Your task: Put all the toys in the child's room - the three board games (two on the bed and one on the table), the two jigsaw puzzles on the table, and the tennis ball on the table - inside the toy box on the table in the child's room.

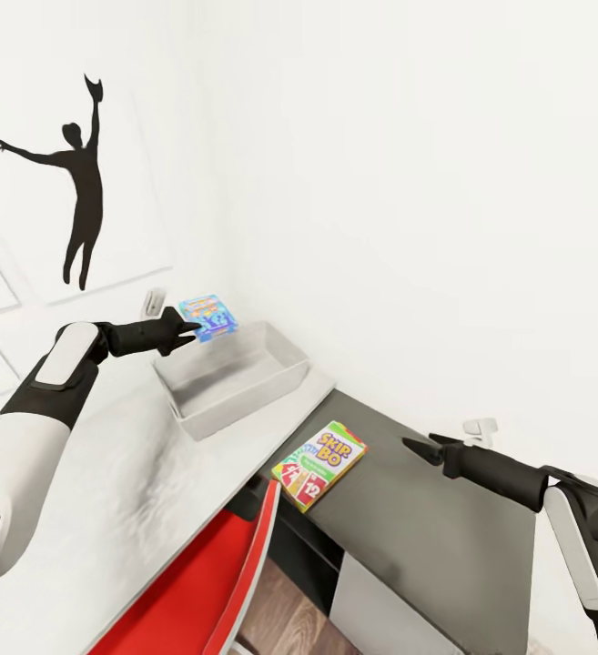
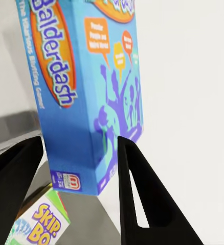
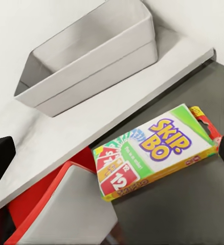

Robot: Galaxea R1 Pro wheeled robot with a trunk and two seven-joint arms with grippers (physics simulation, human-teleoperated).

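- The white wall (image 1: 408, 182) runs close behind the pale grey table (image 1: 126, 491) and the lower dark-grey cabinet top (image 1: 426, 537); open air is left above both surfaces.
- The table's front edge overhangs a red chair (image 1: 198, 591), and its end edge steps down to the cabinet top.
- The toy box (image 1: 235, 377) is set at the far corner of the table, near the wall, its flared rim open upward and nothing seen inside.
- The left gripper (image 1: 187, 329) is held over the toy box's far rim, clamped on the blue board game (image 1: 207, 316), which stands on edge between the fingers (image 2: 142, 194) in the left wrist view.
- The SKIP-BO board game (image 1: 319, 464) lies flat on the cabinet top, just beside the table's end edge.
- The right gripper (image 1: 417, 448) is held near the SKIP-BO box, apart from it, with nothing gripped; whether its jaws are parted cannot be told.
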